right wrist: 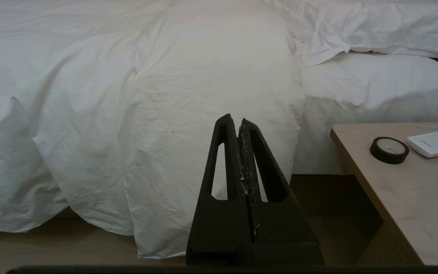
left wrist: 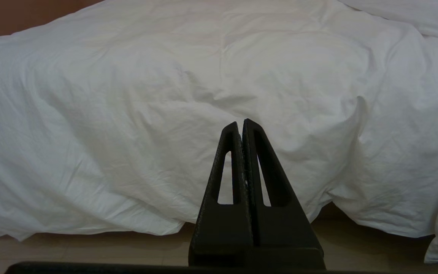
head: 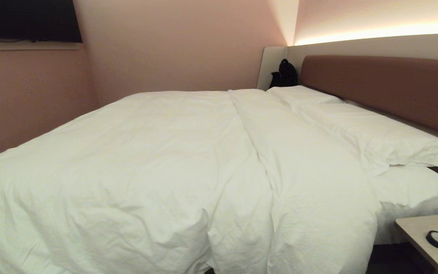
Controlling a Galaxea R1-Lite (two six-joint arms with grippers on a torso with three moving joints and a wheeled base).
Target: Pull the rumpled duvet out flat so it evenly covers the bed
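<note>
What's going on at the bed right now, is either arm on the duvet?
Neither. The left gripper and right gripper are both shut and empty, held short of the duvet. It lies rumpled over the bed, with a fold near the pillows and its near edge hanging toward the floor. Nothing is being pulled.

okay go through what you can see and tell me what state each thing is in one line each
duvet: wrinkled, folded back in a band near the pillows, hanging over the near side.
pillows: lying flat by the headboard.
left hand: shut, empty, short of the duvet.
right hand: shut, empty.
tape roll: lying flat on the side table.
</note>
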